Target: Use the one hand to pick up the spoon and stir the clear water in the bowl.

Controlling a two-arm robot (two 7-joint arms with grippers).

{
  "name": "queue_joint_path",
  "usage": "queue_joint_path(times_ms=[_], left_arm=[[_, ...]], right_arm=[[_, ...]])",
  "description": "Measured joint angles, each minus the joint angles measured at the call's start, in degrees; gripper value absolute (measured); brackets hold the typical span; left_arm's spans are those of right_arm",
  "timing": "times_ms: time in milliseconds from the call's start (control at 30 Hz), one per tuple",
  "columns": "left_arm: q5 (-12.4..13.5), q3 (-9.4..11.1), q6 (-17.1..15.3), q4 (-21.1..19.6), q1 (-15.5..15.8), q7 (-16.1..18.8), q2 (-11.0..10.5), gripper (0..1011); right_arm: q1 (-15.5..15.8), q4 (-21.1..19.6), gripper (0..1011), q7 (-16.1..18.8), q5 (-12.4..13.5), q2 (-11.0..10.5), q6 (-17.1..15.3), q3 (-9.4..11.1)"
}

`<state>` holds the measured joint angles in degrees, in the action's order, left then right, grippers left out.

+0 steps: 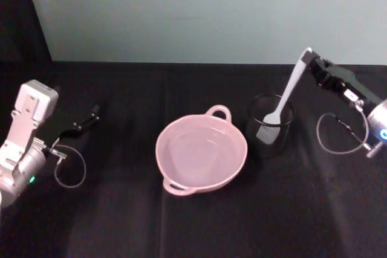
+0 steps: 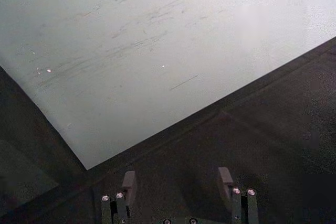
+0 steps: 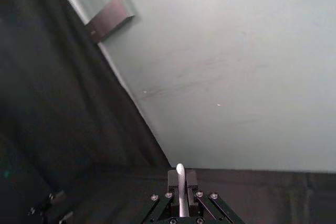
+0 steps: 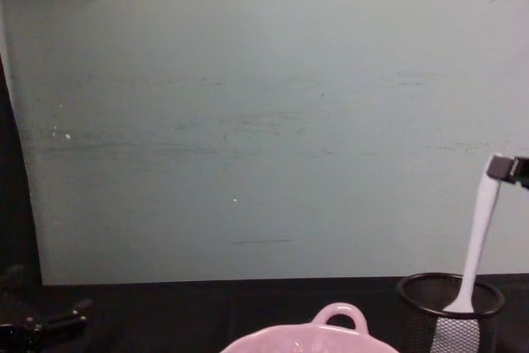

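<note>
- Right gripper is clamping the spoon by its handle tip.
- Spoon is standing near upright, handle leaning up and right, scoop down inside the mesh cup, just right of the bowl.
- Left gripper is resting far left, jaws apart.

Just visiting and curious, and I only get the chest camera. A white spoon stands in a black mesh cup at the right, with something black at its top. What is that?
Observer: That is the right gripper, shut on the top of the spoon. Its arm reaches in from the right.
Visitor: Is the spoon out of the cup?
Observer: No. From above, its wide end sits inside the mesh cup, which stands beside the bowl.
Visitor: And the other arm?
Observer: The left gripper is parked far to the left, fingers open, holding nothing.
</note>
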<state>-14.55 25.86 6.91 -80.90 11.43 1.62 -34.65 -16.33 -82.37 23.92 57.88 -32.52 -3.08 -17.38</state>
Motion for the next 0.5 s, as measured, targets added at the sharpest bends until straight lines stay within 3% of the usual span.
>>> queue_joint_path(times_ms=[233, 500], left_arm=[[0.00, 0.00, 0.00, 0.00, 0.00, 0.00, 0.00, 1011], [0.00, 0.00, 0.00, 0.00, 0.00, 0.00, 0.00, 1011]], right_arm=[[-0.66, -7.08, 86, -1.37, -4.54, -3.24, -1.10, -0.28], [-2.84, -13.60, 86, -2.19, -6.86, -6.19, -4.93, -0.01]])
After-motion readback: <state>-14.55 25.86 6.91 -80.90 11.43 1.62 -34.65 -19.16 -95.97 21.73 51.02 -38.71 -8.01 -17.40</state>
